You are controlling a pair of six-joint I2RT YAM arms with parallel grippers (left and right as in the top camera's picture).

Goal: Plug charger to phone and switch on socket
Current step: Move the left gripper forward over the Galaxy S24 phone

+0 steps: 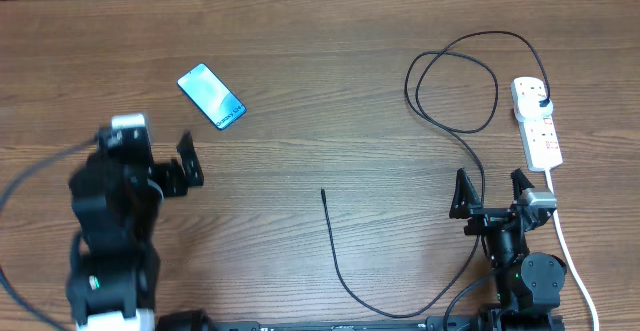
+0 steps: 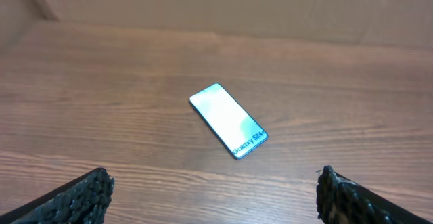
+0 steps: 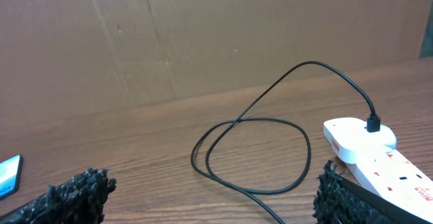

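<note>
Left pincer point(image 1: 188, 163): jaws stand wide with nothing between them, over the left part of the table point(image 1: 330, 121)
Phone point(image 1: 211, 96): lies flat, screen up, a little farther and to the right of the left pincer, apart from it; in the left wrist view it is ahead, in line with the gap between the two fingers
Right pincer point(image 1: 492, 193): jaws also wide and empty, at the near right
Socket point(image 1: 537, 121): just beyond the right pincer, on its far right side, not touching
Charger point(image 1: 455, 81): the plug sits in the far end of the socket; the cable makes loops left of the socket, passes under or beside the right pincer (I cannot tell which), curves near the near edge, and its tip lies free at the table middle, well apart from the phone
Materials: table of brown wood grain; phone slim with rounded corners and a glossy light blue screen; socket long, of smooth white plastic with red marks, a white cord point(image 1: 575, 261) leaving its near end; cable thin and black; finger pads black and rough
Switches: on or off, I cannot tell
</note>
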